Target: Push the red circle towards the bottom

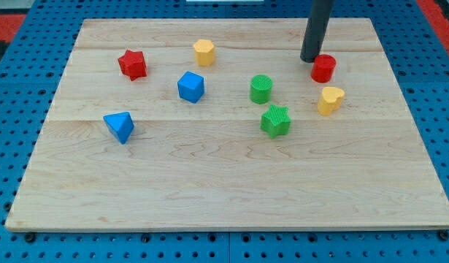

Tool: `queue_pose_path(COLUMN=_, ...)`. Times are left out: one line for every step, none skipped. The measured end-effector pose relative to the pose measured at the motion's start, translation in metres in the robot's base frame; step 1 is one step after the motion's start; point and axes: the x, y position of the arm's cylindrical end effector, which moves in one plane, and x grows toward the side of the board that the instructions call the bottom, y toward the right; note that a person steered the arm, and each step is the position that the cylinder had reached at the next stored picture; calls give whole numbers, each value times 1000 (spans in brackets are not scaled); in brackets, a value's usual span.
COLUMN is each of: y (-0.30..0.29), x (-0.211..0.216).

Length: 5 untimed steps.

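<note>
The red circle [323, 68] stands on the wooden board [231, 183] at the view's upper right. My tip [310, 58] rests on the board just up and left of the red circle, touching or nearly touching it. The dark rod rises from there out of the view's top. A yellow heart block [330, 99] lies just below the red circle.
A green circle [261, 88] and a green star [276, 120] sit left of the yellow heart. A yellow hexagon [204, 52], a red star [133, 64], a blue cube [190, 86] and a blue triangle [120, 126] lie toward the view's left.
</note>
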Motion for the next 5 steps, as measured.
queue_pose_path(y=-8, x=36)
queue_pose_path(y=-14, x=82)
queue_pose_path(y=6, x=138)
queue_pose_path(y=-8, x=109)
queue_pose_path(y=-25, x=69)
